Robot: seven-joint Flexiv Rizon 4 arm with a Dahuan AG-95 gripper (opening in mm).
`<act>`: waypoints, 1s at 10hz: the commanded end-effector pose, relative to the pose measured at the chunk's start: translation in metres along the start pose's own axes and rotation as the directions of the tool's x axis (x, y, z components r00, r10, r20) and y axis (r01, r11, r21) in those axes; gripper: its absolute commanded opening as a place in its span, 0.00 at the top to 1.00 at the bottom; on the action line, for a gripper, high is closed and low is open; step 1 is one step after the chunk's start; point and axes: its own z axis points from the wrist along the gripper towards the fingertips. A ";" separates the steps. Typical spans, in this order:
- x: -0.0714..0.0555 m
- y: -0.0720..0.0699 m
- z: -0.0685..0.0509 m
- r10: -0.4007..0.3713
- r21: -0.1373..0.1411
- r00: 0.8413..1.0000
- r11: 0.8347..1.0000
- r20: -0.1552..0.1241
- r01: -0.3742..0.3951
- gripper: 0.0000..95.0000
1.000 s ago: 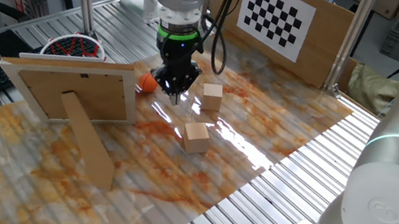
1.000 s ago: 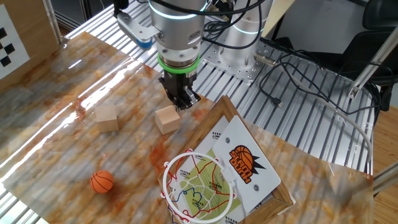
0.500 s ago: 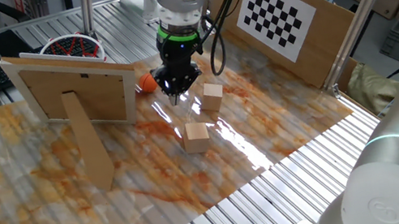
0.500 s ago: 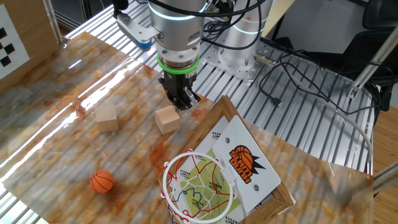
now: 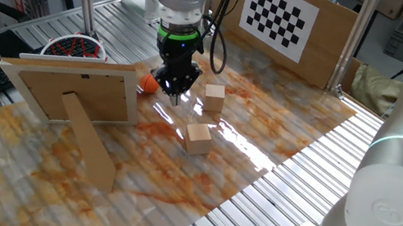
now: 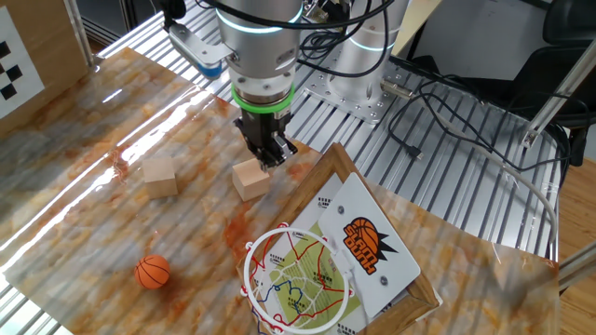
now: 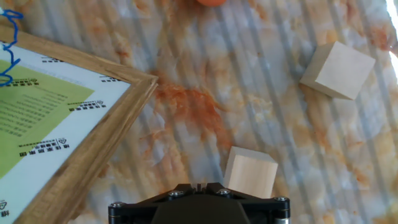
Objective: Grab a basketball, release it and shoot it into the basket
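Observation:
The basketball [image 6: 153,272] is a small orange ball lying on the marbled mat; it shows beside the board in one fixed view [image 5: 147,84] and at the top edge of the hand view [image 7: 211,2]. The basket [image 6: 296,277] is a white-rimmed hoop with red and dark netting on the wooden-framed board [image 6: 365,244]; its rim also shows behind the board [image 5: 72,46]. My gripper [image 6: 265,154] hangs shut and empty well above the mat, next to a wooden cube [image 6: 250,179], well short of the ball. It also shows in one fixed view [image 5: 178,86] and the hand view [image 7: 199,185].
Two tan wooden cubes lie on the mat, one under the gripper [image 7: 250,172] and one farther off [image 7: 337,70]. The board's wooden corner [image 7: 134,93] is at the left of the hand view. A checkerboard panel [image 5: 278,15] stands at the mat's far edge.
My gripper has shifted slightly toward the ball's side; the fingers stay shut. The ball, cubes and board have not moved.

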 end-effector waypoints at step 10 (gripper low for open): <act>-0.047 0.008 0.016 -0.004 -0.024 1.000 1.000 -0.007 0.004 1.00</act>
